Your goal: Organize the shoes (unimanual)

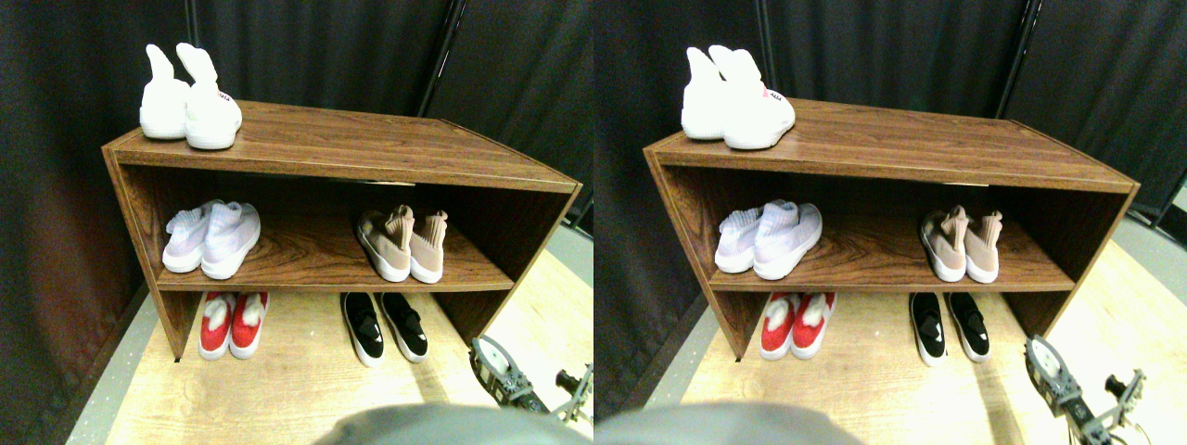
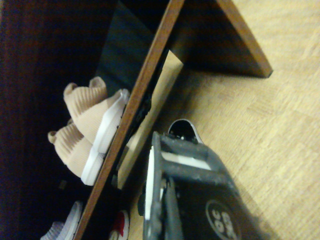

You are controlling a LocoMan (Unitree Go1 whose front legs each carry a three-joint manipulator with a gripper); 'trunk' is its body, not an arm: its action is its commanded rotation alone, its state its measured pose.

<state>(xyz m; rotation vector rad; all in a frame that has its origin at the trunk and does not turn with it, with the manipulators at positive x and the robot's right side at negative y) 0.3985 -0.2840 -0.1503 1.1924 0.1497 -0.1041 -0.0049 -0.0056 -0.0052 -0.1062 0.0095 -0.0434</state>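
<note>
Stereo view: shoes (image 1: 402,245) on middle shelf (image 1: 315,264); no legible writing; pincer (image 1: 533,389) state unclear.

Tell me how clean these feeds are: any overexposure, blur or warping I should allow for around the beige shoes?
Stereo pair view: the white shoes on top are blown out, the shelf's edges bow with wide-angle distortion, and the beige shoes sit in shade but stay readable. Wrist view: turned sideways, the beige shoes reasonably sharp, the near jaw frame soft, the shelf interior very dark.

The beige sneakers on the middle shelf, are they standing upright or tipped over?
Upright: both beige sneakers rest on their white soles on the middle shelf.
</note>
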